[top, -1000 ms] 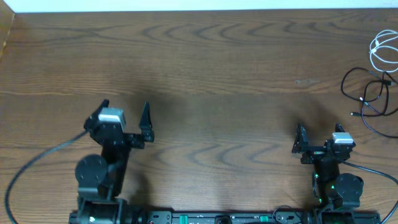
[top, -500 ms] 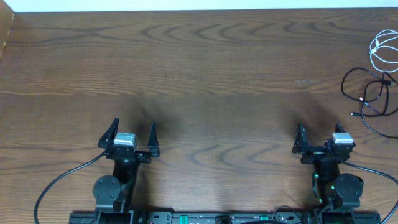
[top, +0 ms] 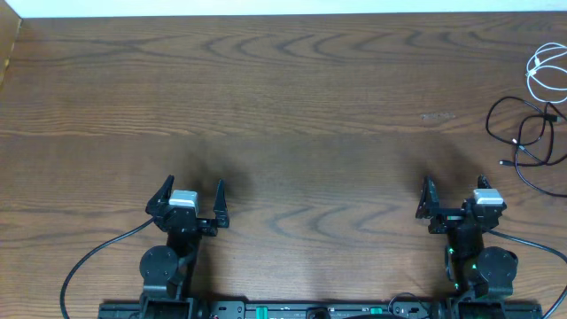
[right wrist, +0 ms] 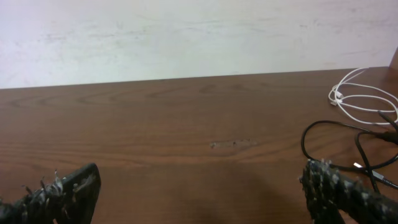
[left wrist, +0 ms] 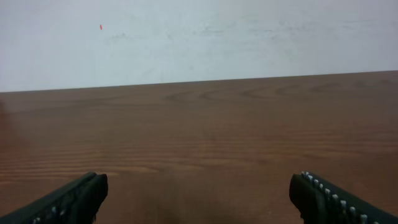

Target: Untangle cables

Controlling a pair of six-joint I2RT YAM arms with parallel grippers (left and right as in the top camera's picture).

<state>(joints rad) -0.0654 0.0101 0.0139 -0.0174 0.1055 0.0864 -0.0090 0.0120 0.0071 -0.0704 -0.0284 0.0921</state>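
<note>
- Black cable (top: pixel 527 142) and white cable (top: pixel 545 75) both lying flat on the worktop (top: pixel 310 97), ahead of the right gripper (top: pixel 454 188) and off to its right, well apart from it
- White cable in a loose coil, farther from the right gripper than the black one
- Black cable in open, sprawling loops with small plug ends showing
- Close together where the near edge of the white coil meets a black plug end; touching or merely beside, cannot tell; no obvious knot between them
- Judged either hardly begun or almost done: the two colours largely in separate patches, yet no clear gap, so drawing them apart probably left to do
- Right gripper with jaws spread wide, empty, well above the worktop
- Left gripper (top: pixel 192 188) far to the left of the right gripper, jaws likewise wide apart, holding nothing, no cable anywhere near it
- Worktop of dark brown wood grain, matt, with a faint pale scuff (right wrist: pixel 233 144) ahead of the right gripper
- Past the worktop's far edge, ahead of the right gripper, a plain whitish wall (right wrist: pixel 186 37) with light smudges
</note>
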